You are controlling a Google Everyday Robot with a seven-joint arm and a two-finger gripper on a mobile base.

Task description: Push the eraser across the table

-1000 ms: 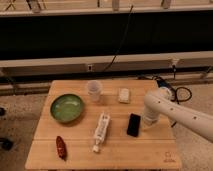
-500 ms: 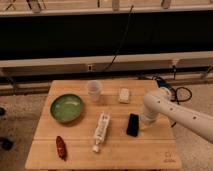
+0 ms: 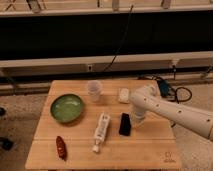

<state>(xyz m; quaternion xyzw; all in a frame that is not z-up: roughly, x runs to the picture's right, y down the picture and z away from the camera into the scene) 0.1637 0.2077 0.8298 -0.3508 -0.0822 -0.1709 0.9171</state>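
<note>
Since half a second ago the eraser (image 3: pixel 125 124) has slid a little toward the white tube-shaped bottle (image 3: pixel 101 131), and the arm (image 3: pixel 172 112) has followed it inward over the table (image 3: pixel 150 150). Taking the eraser as the landmark, the gripper (image 3: pixel 137 119) sits directly at its right side, low over the wood and apparently against the eraser's long right edge; whether contact is firm cannot be told. How its two fingers stand cannot be told either, since the white wrist housing covers them. The white arm runs away from the eraser to the right and slightly toward the near edge, leaving the view at the right border.

The eraser itself lies flat on the table, right of centre, its long axis pointing roughly from front to back.

Left of the eraser, just beside it but apart, lies the bottle, tilted, cap toward the near edge. Behind the eraser rests a small white block (image 3: pixel 124 95), well apart. Behind and to the left stands a clear cup (image 3: pixel 94 91). Farther left sits a green bowl (image 3: pixel 67 108), and toward the near left lies a red pepper-like object (image 3: pixel 61 147).
</note>
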